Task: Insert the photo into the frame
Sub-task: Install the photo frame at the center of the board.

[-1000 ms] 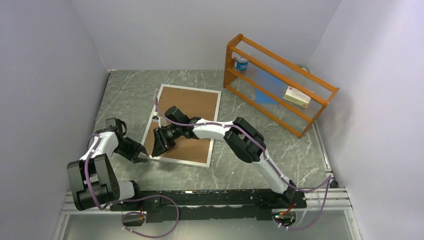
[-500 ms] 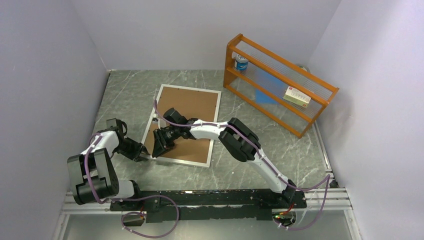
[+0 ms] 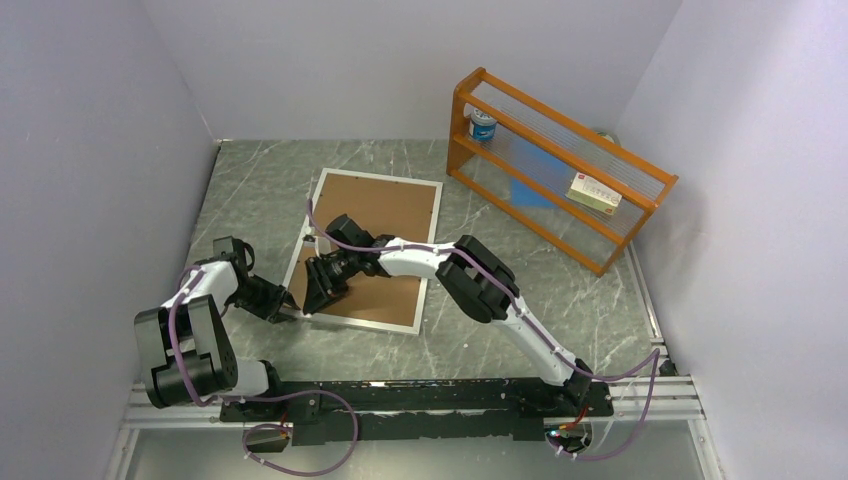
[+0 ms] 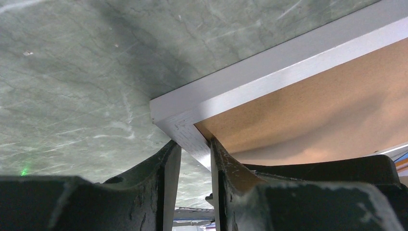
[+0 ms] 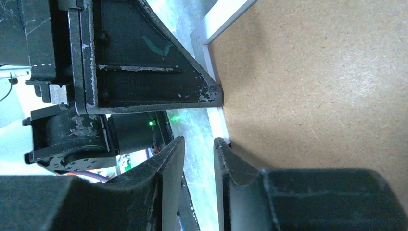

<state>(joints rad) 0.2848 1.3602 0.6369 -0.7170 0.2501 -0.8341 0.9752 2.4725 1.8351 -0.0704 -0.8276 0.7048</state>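
The white frame [image 3: 372, 324] lies flat on the table with a brown backing board [image 3: 385, 215] filling its centre. The photo is hidden. My left gripper [image 3: 288, 313] is at the frame's near-left corner [image 4: 175, 118]; its fingertips [image 4: 169, 161] pinch the narrow white border [image 4: 196, 143], one outside, one on the board side. My right gripper [image 3: 310, 303] is just beside it on the near edge. In the right wrist view its jaws straddle the border [image 5: 219, 126] with a narrow gap, one fingertip [image 5: 223, 156] at the board's edge, the other over bare table.
An orange wooden rack [image 3: 560, 180] stands at the back right, holding a blue can [image 3: 483, 125] and a small box [image 3: 594, 193]. Grey walls close in left, back and right. A black rail [image 3: 420, 400] runs along the near edge.
The right arm's elbow has shifted slightly to the left, the left arm's slightly to the back. The two grippers stay at the frame's near-left corner, and the frame has not moved.
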